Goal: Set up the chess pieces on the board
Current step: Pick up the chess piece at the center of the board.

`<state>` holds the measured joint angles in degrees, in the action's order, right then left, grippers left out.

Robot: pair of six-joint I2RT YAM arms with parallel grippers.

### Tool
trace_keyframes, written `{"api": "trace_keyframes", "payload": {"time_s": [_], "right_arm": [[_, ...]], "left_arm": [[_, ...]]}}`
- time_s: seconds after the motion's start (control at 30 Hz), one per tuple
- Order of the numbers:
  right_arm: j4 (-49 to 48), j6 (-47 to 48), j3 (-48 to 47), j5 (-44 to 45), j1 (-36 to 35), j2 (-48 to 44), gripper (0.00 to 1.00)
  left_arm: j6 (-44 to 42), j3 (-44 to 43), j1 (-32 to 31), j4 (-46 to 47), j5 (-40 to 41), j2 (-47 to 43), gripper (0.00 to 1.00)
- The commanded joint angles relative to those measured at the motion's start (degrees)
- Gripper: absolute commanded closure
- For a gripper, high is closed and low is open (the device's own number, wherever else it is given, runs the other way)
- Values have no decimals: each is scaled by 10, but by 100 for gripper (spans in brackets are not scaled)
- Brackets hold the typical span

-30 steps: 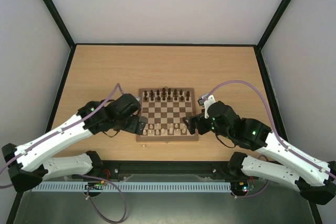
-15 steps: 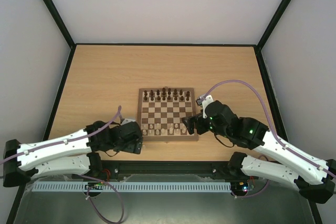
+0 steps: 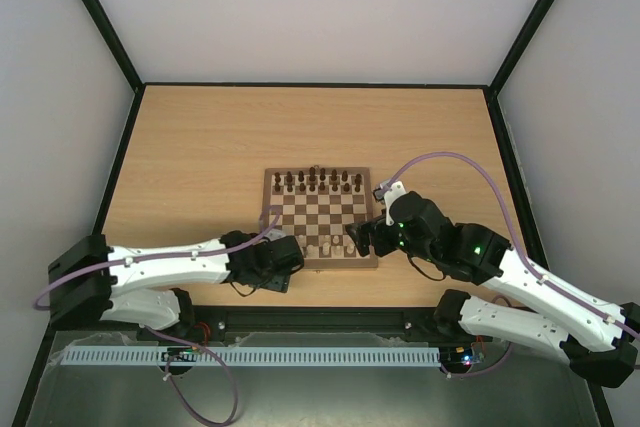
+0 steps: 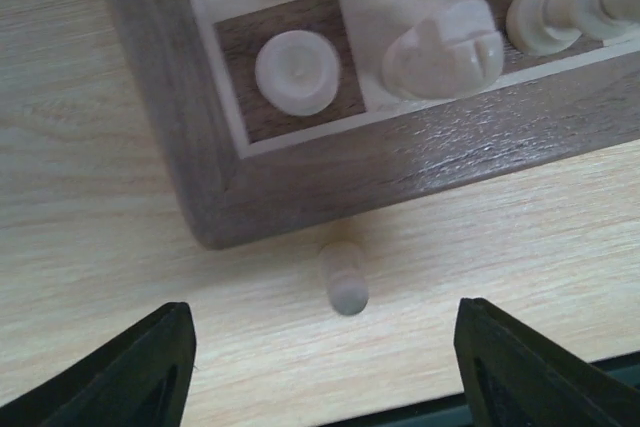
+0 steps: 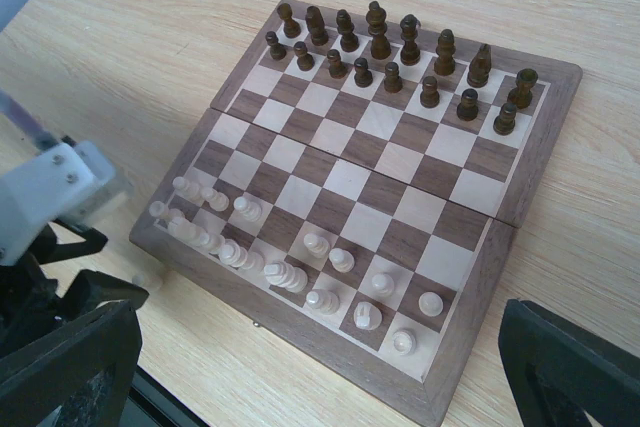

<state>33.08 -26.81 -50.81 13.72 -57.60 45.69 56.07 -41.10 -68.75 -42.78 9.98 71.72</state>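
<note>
Between the black fingers [image 4: 150,367] of the left gripper [image 4: 325,312], a cream piece [image 4: 343,282] lies on the pale wood-grain table [image 4: 90,197]; beyond it the board [image 4: 300,187] shows dark-brown-and-cream checks (border grey-brown, streaked).

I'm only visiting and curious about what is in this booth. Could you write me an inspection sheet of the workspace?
Surface: light wooden table.
Job's things: board mid-table; dark pieces in its two far rows; pale pieces along the near rows; one stray pale piece lying on the table by the board's near left corner.
Clutter: nothing seen.
Grippers: left gripper open, a finger either side of the stray piece, not touching it; right gripper open, empty, at the board's right edge.
Cables: purple cable looped along each arm.
Surroundings: white walls, black frame.
</note>
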Motion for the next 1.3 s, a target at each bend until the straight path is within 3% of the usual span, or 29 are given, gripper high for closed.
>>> {"api": "trace_keyframes", "payload": {"time_s": [0.0, 0.33, 0.73, 1.27], "right_arm": [[1, 3, 4, 5, 1, -4, 1], [0, 3, 3, 5, 1, -7, 1], [-1, 3, 4, 4, 1, -14, 1], [0, 3, 4, 4, 1, -16, 1]], "left_arm": [[-20, -13, 1, 38, -10, 31, 30], [-23, -9, 1, 45, -15, 53, 56], [-30, -8, 6, 46, -15, 76, 61], [-42, -10, 10, 23, -22, 73, 93]]}}
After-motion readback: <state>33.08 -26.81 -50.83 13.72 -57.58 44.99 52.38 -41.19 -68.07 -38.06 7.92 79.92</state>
